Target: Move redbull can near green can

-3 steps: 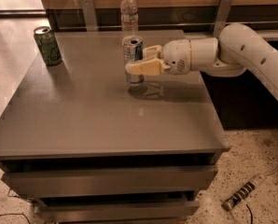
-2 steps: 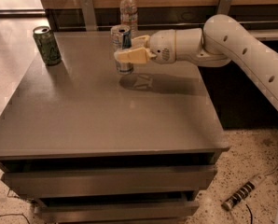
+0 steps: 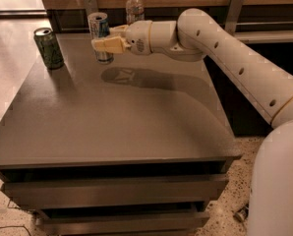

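Camera view: redbull can carried upright toward the green can, gap not yet closed.
Green can (image 3: 48, 48) stands at the surface's (image 3: 117, 127) back-left corner; the redbull can (image 3: 99, 29) is to its right near the back edge, long axis vertical, clamped between the fingers (image 3: 108, 45) of the gripper (image 3: 104, 38), whose arm reaches in from the right. The remaining travel is leftward, along the back edge. Compared with 0.7 s ago, can and gripper have shifted left and the gap to the green can has shrunk.

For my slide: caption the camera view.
Gripper holds the redbull can over the table, not yet beside the green can.
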Action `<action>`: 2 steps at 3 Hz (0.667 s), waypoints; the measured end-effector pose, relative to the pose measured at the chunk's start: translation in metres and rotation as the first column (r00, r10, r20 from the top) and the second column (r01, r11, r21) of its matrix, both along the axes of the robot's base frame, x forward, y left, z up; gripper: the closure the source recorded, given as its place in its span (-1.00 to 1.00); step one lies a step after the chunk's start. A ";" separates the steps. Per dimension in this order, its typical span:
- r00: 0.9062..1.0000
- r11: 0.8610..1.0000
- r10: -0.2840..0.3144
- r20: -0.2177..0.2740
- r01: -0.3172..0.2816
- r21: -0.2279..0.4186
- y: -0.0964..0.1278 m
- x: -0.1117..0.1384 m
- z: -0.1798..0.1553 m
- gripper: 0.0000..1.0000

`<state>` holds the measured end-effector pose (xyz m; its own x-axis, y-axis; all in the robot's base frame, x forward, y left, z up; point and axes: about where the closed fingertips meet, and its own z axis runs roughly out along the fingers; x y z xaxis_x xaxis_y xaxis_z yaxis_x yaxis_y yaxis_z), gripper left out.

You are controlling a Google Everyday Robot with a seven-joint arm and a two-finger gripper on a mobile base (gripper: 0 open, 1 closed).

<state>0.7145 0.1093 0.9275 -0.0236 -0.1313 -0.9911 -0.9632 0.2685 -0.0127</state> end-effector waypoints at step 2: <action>1.000 1.000 -0.016 -0.006 0.016 -0.014 0.013 0.022 -0.010 1.00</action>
<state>0.7363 0.1222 0.9176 -0.0319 -0.1451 -0.9889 -0.9588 0.2838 -0.0107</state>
